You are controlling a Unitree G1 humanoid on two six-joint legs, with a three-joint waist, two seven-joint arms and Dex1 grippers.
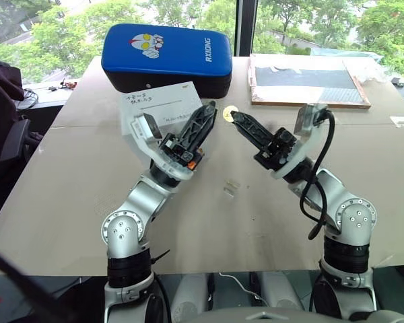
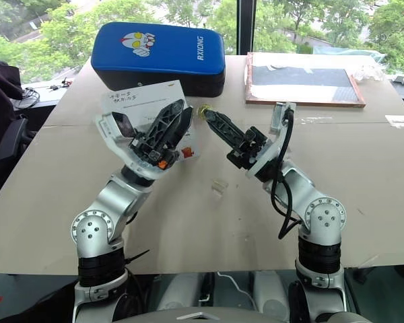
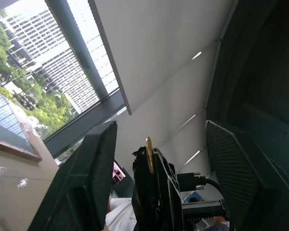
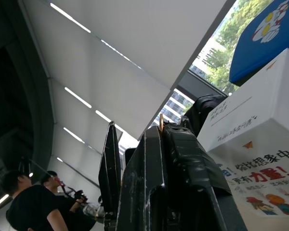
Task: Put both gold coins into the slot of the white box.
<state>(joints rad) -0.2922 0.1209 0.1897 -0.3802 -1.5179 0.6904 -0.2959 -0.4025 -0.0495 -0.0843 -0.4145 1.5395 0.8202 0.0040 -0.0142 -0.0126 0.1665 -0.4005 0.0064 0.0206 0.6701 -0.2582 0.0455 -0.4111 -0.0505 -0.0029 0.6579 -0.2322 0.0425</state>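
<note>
Gold coin pinched in shut right gripper, frame centre.
Left gripper open, empty; next, aligning over white box slot.

2 silver arms with round screwed joints, black ribbed fingers, white wrist shells, a looping black cable, perhaps an orange tab.

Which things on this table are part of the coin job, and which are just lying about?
For the job: gold coin, pinched in the right fingers; white box.
Lying about: blue padded case; framed board; small clear plastic piece.
</note>
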